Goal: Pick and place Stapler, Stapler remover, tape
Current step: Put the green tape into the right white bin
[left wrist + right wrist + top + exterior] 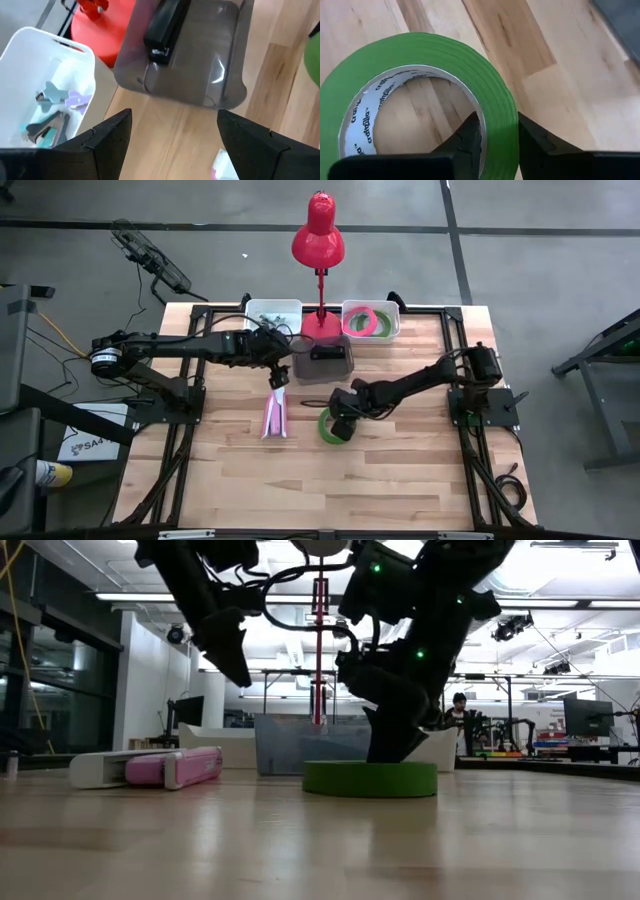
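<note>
Only wristward: right claw (497,145) seemingly astride green tape (420,55).

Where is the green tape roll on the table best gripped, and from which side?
Grip the green tape roll by its wall, from above. It lies flat on the table with a wide open centre, so one jaw fits inside, one outside, as the right gripper does now.

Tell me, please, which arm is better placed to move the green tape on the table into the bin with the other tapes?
The right arm. Its gripper already straddles the wall of the green tape, one finger inside the ring, one outside. The left gripper is open above bare wood near the grey bin, holding nothing.
</note>
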